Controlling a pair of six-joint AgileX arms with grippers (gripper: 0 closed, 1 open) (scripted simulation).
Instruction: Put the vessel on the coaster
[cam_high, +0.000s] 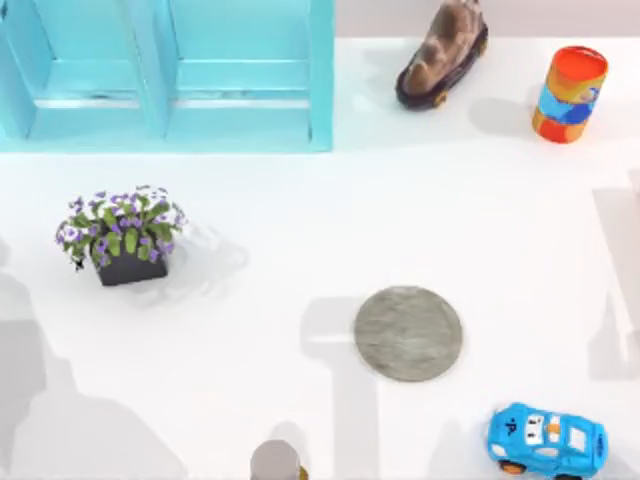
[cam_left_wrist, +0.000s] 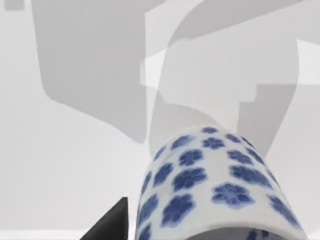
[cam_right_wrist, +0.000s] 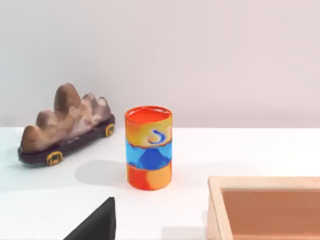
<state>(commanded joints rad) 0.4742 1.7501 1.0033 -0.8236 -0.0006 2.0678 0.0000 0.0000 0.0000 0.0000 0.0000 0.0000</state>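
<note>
The left wrist view has the vessel (cam_left_wrist: 215, 185) close up at the left tool; I cannot tell its grip. From above, the coaster (cam_high: 408, 333) lies bare on the table (cam_high: 300, 230). The right wrist view faces the orange can (cam_right_wrist: 148, 147).

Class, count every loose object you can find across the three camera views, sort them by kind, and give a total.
Cups and cans: 3, namely the vessel, orange-and-blue can, grey-topped cylinder
Coaster: 1
Toy car: 1
Potted plant: 1
Rock ornament: 1
Cabinet: 1
Wooden box: 1
Total: 9
</note>
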